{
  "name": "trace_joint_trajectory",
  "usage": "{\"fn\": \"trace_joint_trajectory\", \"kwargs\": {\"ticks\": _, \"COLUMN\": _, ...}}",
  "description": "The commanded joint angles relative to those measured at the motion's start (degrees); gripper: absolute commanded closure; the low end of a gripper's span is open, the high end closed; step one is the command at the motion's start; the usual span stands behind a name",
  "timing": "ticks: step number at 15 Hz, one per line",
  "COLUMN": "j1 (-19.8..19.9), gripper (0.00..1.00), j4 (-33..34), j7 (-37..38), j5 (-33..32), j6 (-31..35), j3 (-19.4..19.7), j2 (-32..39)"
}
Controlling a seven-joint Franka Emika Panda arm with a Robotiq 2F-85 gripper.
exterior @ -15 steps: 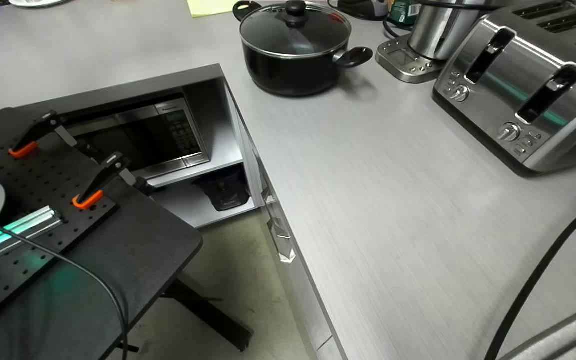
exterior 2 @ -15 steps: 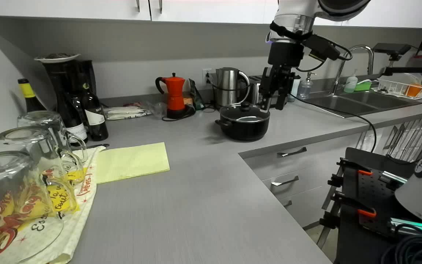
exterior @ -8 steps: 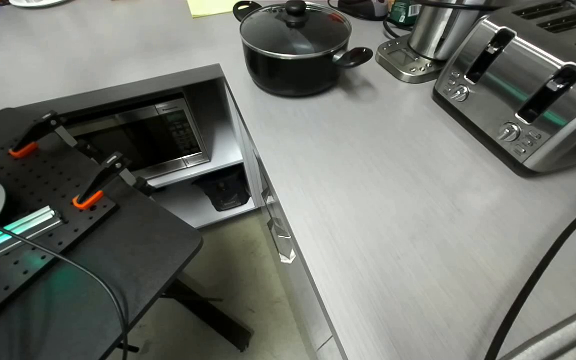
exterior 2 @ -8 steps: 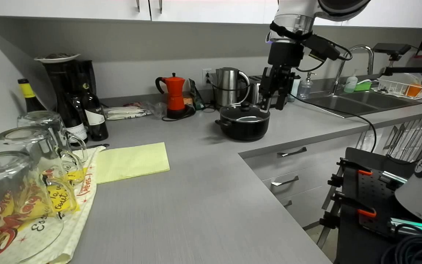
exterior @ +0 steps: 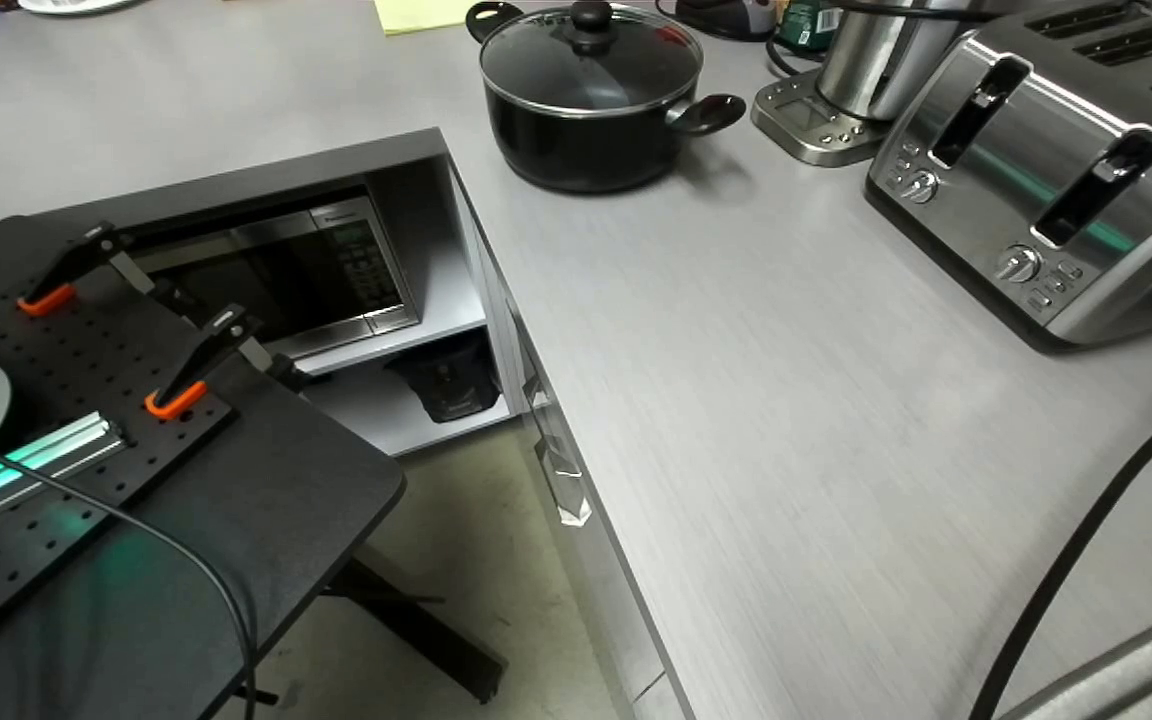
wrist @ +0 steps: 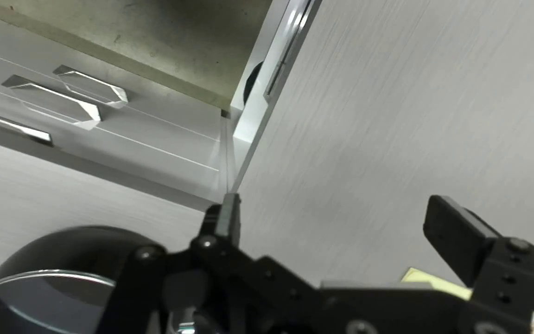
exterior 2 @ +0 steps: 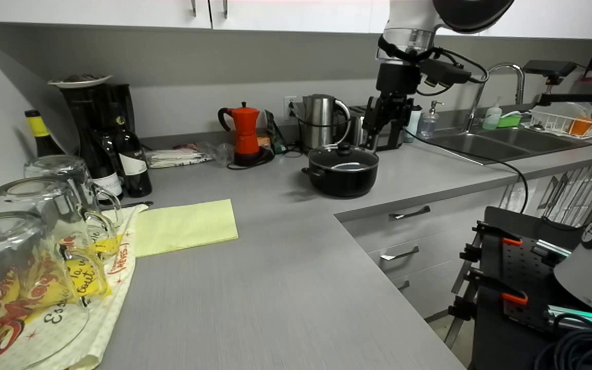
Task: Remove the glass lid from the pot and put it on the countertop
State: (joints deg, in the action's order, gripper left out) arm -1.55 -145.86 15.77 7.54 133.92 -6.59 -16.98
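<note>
1. At 7 and 4 o'clock in the wrist view, the fingers (wrist: 230, 218) of the gripper (wrist: 336, 215) stand wide apart, with countertop (wrist: 364, 139) showing between them.
2. In an exterior view, the white arm (exterior 2: 410, 15) hangs from 1 o'clock, its wrist close to vertical and the fingers pointing down.
3. At the gripper's 8 o'clock there, the glass lid (exterior 2: 339, 160) lies flat on the pot (exterior 2: 345, 185), knob upward; one finger lines up with its rim, and I cannot tell whether they touch.
4. The pot, closed by the lid, stands on the countertop at 12 o'clock in an exterior view.
5. Farther back, at the pot's 11 o'clock, stands a steel kettle (exterior 2: 316, 121).
6. Between 9 and 10 o'clock in an exterior view, an open shelf (exterior: 448, 300) holds a microwave (exterior: 286, 275).
7. Farther still, between 2 and 3 o'clock, a white dish rack (exterior 2: 553, 123) holds an orange item (exterior 2: 580, 126).
8. The pot's contents cannot be made out through the glass; the wrist view crops the pot at 8 o'clock. A dark bundle (exterior: 451, 375) below the microwave is unclear.
</note>
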Motion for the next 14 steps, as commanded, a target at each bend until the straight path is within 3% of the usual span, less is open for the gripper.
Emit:
{"fn": "trace_joint_trajectory", "kwargs": {"ticks": 1, "j1": 3.79, "gripper": 0.0, "j4": 2.69, "j7": 4.86, "j5": -5.57, "j6": 2.15, "j3": 0.97, "j2": 2.87}}
{"fn": "trace_joint_trajectory", "kwargs": {"ticks": 7, "j1": 9.17, "gripper": 0.0, "j4": 9.93, "j7": 10.55, "j5": -11.4, "j6": 1.64, "j3": 4.38, "j2": 8.95}}
{"fn": "trace_joint_trajectory", "kwargs": {"ticks": 14, "j1": 10.56, "gripper": 0.0, "j4": 21.55, "j7": 14.53, "j5": -11.53, "j6": 0.05, "j3": 9.72, "j2": 18.77}}
